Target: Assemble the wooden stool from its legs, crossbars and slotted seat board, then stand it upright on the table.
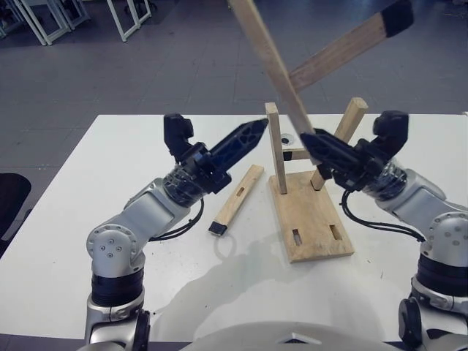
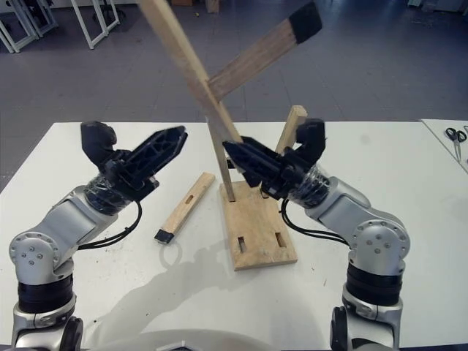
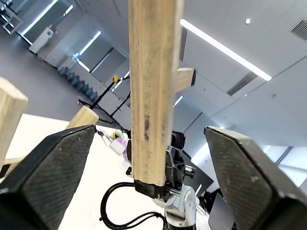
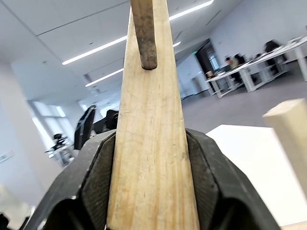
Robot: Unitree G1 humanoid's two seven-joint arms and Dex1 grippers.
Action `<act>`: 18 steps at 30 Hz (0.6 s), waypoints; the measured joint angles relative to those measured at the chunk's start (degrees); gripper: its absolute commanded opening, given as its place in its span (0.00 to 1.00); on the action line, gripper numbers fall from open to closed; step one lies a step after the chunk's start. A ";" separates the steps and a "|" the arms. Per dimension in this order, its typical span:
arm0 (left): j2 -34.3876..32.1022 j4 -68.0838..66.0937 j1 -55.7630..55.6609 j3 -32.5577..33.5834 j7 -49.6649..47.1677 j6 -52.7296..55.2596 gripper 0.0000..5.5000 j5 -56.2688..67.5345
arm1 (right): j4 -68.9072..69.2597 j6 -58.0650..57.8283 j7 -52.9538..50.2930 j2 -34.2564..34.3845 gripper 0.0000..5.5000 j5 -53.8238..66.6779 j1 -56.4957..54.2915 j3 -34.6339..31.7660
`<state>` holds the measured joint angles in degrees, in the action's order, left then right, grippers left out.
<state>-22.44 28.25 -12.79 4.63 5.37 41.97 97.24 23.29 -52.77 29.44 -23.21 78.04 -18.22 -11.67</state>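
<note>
Table (image 1: 88, 190) white, floor (image 1: 183, 58) grey.

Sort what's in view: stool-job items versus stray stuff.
Job: seat board, two legs standing in it, loose leg on the table, leg-and-crossbar piece in the right gripper.
Stray: scissors off to the right, white frames on the floor behind.

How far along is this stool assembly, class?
Done: two legs stand in the seat board. In hand: the right gripper clamps a third leg with a crossbar attached; the left gripper is open beside it. Left: fit that, the loose leg, then stand it upright.
</note>
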 measured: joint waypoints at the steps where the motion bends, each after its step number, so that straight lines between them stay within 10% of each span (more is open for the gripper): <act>1: -0.07 -0.20 0.00 -0.19 0.30 0.29 0.76 -0.14 | -0.22 -0.03 0.63 -0.10 0.37 0.01 -0.02 0.70; 8: -0.11 -0.41 -1.80 -1.24 1.65 0.54 0.76 1.86 | -0.78 -2.05 5.90 -1.69 0.37 -0.21 -0.11 5.37; 18: -4.80 -0.77 -2.67 -1.00 9.77 3.05 0.49 -4.03 | -1.58 -4.92 8.52 -4.19 0.37 -0.03 0.59 6.37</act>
<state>-27.25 27.48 -15.46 3.64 15.14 45.01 93.21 21.72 -57.69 37.96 -27.39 78.01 -17.62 -5.30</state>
